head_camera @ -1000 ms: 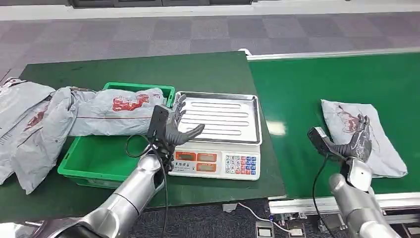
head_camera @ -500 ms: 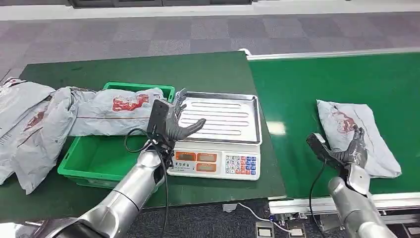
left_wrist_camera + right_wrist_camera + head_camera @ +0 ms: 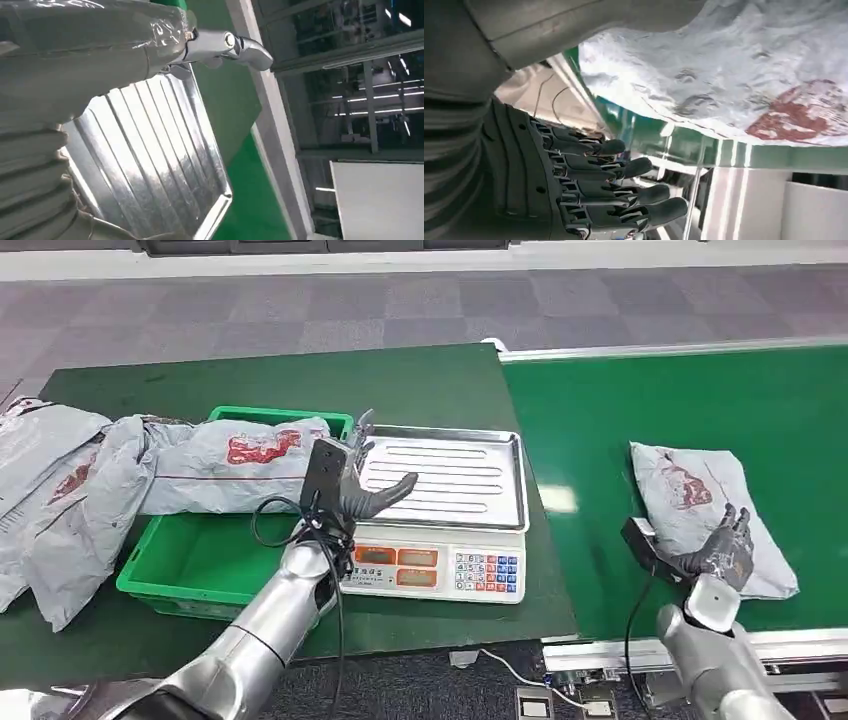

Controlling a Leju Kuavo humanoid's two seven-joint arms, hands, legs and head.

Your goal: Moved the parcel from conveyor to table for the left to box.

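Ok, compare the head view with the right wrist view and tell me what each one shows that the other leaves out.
Head view alone: the left hand open above the steel tray of the scale, the green bin with grey bags draped over it, and the dark green table.

Right wrist view alone: the close underside of the right hand's fingers, spread and holding nothing, and the belt's near edge seen from low down.

Both: the right hand by the grey parcel with its red print, lying on the green conveyor.

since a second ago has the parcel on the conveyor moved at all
Yes. The parcel has slid left along the conveyor, toward the scale, which has stayed put.
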